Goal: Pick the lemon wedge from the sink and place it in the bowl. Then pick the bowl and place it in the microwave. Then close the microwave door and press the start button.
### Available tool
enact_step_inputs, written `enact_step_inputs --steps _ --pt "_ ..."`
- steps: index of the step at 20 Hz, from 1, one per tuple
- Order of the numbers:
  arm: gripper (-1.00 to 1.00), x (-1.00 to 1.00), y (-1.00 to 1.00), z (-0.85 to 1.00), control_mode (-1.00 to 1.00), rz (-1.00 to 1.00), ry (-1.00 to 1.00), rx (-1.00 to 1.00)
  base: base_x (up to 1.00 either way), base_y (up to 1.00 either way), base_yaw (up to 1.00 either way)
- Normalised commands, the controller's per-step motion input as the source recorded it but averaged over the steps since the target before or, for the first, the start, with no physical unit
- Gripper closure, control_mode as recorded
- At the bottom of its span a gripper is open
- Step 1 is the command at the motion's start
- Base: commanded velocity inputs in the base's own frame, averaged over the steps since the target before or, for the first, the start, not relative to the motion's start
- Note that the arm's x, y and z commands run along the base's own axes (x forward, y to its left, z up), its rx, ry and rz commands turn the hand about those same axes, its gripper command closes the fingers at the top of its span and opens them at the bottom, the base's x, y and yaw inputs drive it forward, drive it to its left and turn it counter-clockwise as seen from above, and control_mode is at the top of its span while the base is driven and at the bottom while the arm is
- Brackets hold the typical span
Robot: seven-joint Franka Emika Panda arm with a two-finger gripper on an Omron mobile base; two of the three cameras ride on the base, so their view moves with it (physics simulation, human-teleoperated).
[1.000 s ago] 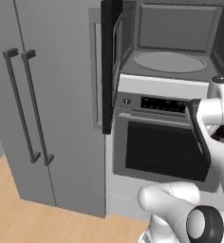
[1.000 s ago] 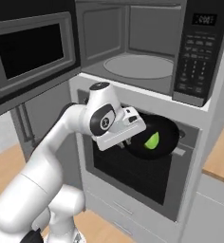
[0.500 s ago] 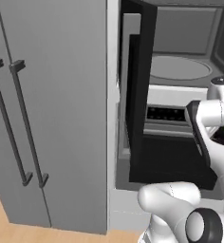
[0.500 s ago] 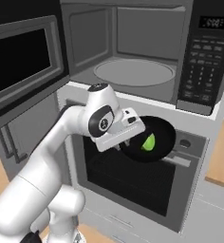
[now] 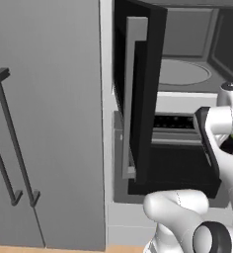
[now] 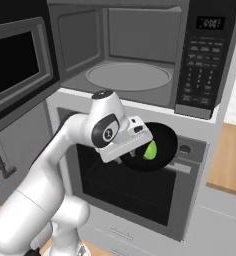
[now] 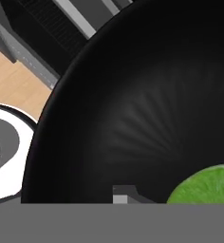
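Black bowl (image 6: 152, 146) with the lemon wedge (image 6: 150, 150) hangs at the gripper (image 6: 132, 145) before the oven (image 6: 135, 192), grip unconfirmed; it should rise level onto the microwave (image 6: 200, 60) turntable (image 6: 128, 76).

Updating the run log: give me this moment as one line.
phase: carrying to microwave | bowl: at claw, below cavity | lemon wedge: in bowl | microwave door: open

Flat, even rendered light is falling across all views, with no glare. Edges are staying sharp, without blur or warping. The microwave (image 6: 130, 55) cavity is showing soft grey shading; the bowl (image 7: 133, 104) interior is reading nearly black, faintly streaked.
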Motion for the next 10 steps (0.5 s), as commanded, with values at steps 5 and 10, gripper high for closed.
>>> enact_step_inputs --steps 5,10 --pt "1.0 0.0 0.0 0.0 1.0 0.0 0.0 0.0 0.0 0.12 -0.09" --pt "1.0 0.0 0.0 0.0 1.0 0.0 0.0 0.0 0.0 0.0 0.0"
